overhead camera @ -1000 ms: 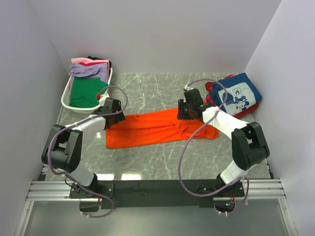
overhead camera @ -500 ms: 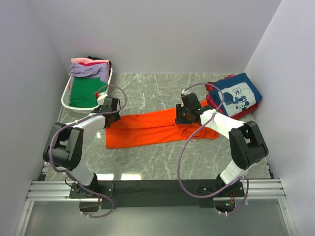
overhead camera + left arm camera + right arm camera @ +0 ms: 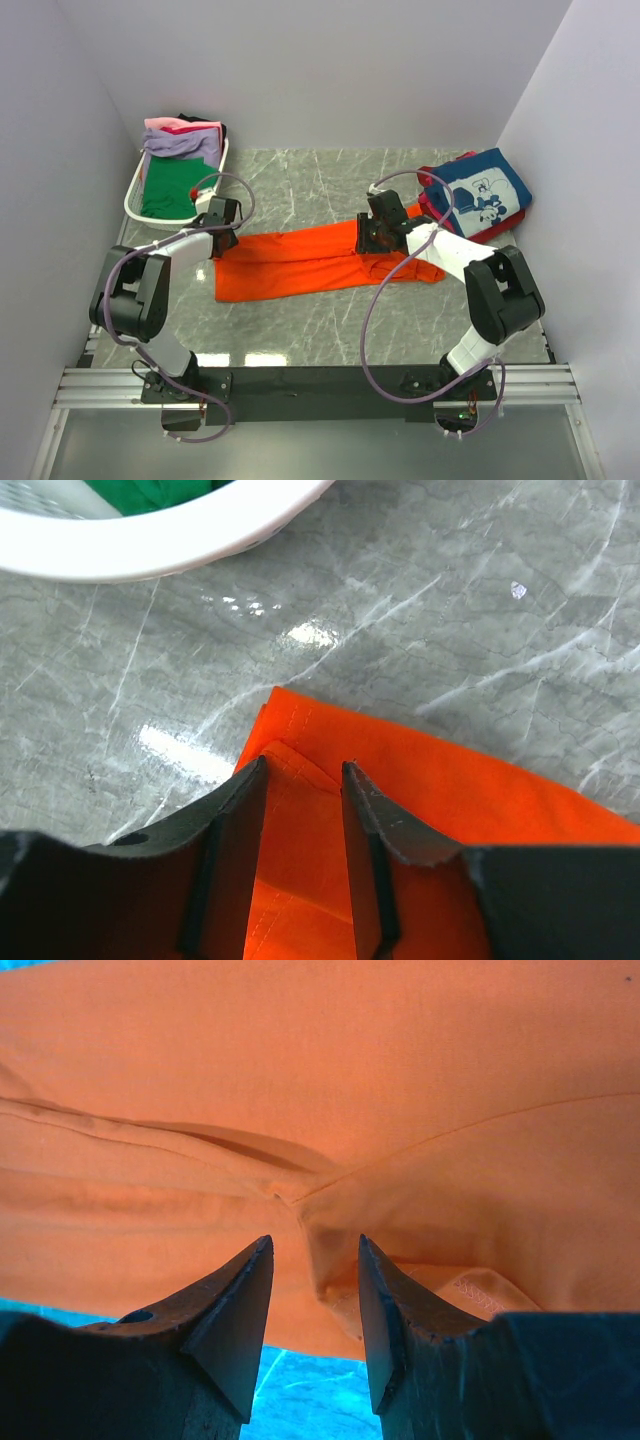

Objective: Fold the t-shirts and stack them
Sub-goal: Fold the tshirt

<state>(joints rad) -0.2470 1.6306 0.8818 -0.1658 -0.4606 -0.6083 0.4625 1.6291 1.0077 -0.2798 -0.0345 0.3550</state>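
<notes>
the orange t-shirt (image 3: 300, 265) lies in a long band across the middle of the table (image 3: 300, 185), between the white basket (image 3: 135, 195) on the left and the folded navy tee (image 3: 490, 190) on the right. your left claw (image 3: 305, 770) sits on the shirt's far left corner, near the basket. its jaws are narrow, with the hemmed corner between them. whether the pads already bite the cloth i cannot tell. make sure you take every layer at that corner, right at the hem, not the top ply alone, or the fold will likely skew. your right claw (image 3: 315, 1250) is over the middle of the shirt's width, toward its right end, half-closed and still open above a bunched ridge of orange cloth. the fabric there is wrinkled, and the right end crumples near the navy tee. this isn't yet a matched two-point grasp for the next fold. once both claws grip the cloth, lift them together and level, with light tension between them so the band lies flat, and carry the edge over evenly. don't drag the right end into the stack.
</notes>
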